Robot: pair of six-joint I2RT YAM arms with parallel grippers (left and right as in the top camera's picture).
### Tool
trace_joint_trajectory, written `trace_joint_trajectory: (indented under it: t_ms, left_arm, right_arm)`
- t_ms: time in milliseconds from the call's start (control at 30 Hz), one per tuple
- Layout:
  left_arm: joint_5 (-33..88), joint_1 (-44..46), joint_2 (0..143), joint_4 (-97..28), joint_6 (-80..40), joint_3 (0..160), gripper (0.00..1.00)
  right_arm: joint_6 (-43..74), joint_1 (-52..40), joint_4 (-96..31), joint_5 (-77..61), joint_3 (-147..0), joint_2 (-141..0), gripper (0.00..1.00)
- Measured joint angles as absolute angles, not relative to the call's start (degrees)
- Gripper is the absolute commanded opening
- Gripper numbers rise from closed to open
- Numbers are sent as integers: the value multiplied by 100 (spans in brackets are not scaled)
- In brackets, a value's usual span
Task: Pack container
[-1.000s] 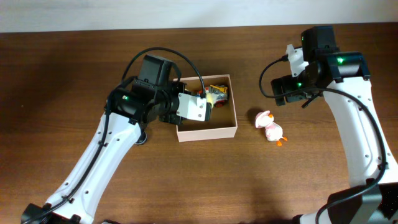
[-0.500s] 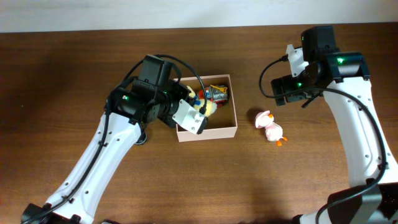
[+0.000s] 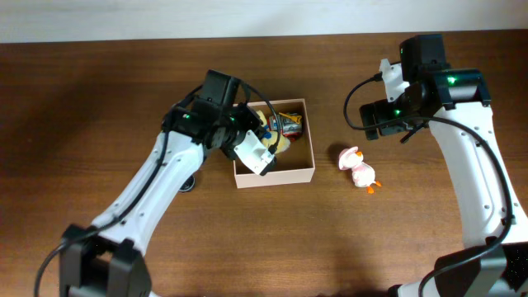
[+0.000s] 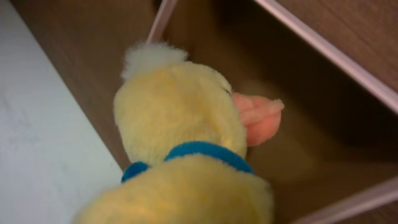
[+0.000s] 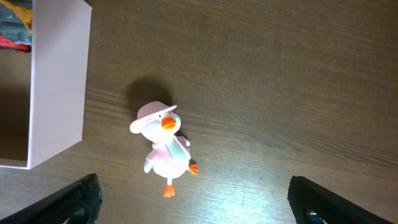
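The container [image 3: 276, 176] lies near the middle of the wooden table [image 3: 91, 107] in the overhead view, white outside and brown within. The left gripper [image 3: 266, 150] reaches over its left wall and hangs above the left half of the opening. Its jaws are drawn in close on a yellow plush duck [image 3: 279, 142] that sits inside the box's outline; whether the duck touches the floor cannot be told. A heap of small coloured toys [image 3: 289, 124] fills the far right corner. The right gripper [image 3: 378, 122] hovers to the right of the container, jaws spread wide and holding nothing. A pink duck toy [image 3: 359, 167] lies on the table near the box's right wall, apart from it.

In the left wrist view the plush duck fills the frame: white tuft, pinkish-orange bill, blue collar. The gripper's fingers do not show. Beyond the bill are the brown inner wall and pale rim of the container.

In the right wrist view the container's white wall runs down the left edge, with a scrap of the coloured toys at the top corner. The pink duck toy, with its orange bill and feet, lies on bare wood clear of that wall. The dark fingertips [image 5: 74, 202] stand at the bottom corners, far apart, nothing between them
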State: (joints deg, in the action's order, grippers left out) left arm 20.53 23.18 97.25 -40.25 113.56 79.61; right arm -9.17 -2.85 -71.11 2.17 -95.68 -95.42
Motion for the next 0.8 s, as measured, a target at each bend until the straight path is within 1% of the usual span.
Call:
trace_joint_trajectory:
  t_ms: [400, 800]
  left_arm:
    - [1695, 2318, 10130, -3673, 12020, 7961, 2]
    - [1402, 2333, 10490, -3494, 12018, 7964, 2]
  right_arm:
    - [-917, -285, -7111, 217, -9568, -9542, 99]
    - [-915, -285, -7111, 217, -9568, -9542, 99]
